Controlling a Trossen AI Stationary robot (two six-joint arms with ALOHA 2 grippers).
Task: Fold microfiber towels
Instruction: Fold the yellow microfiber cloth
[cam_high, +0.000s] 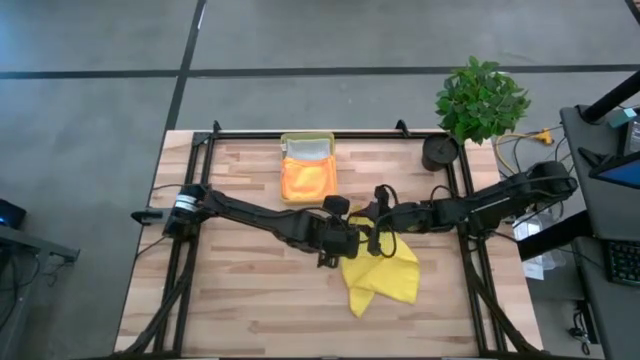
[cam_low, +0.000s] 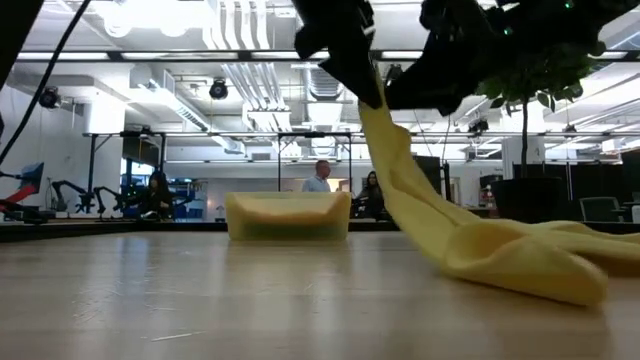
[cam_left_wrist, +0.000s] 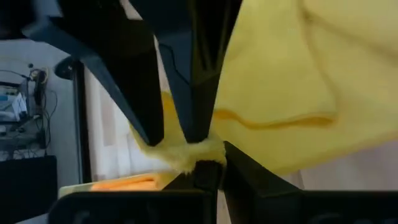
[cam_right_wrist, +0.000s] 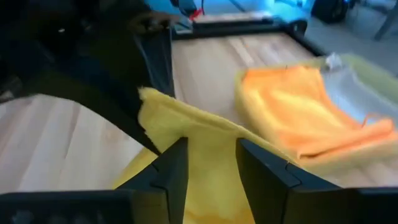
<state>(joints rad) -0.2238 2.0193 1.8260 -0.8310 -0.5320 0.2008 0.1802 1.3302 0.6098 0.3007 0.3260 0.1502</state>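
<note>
My left gripper (cam_left_wrist: 186, 146) pinches a corner of the yellow towel (cam_high: 385, 272), lifting it mid-table; the rest trails on the wood. My right gripper (cam_right_wrist: 208, 165) stands half-open astride its edge.

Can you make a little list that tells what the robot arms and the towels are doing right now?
left gripper: shut on a corner of the yellow towel, lifted above the table
right gripper: fingers apart around the yellow towel's edge, next to the left one
yellow towel: one end raised, the rest crumpled on the wood
orange towel: lying in the yellow tray at the table's far side
</note>
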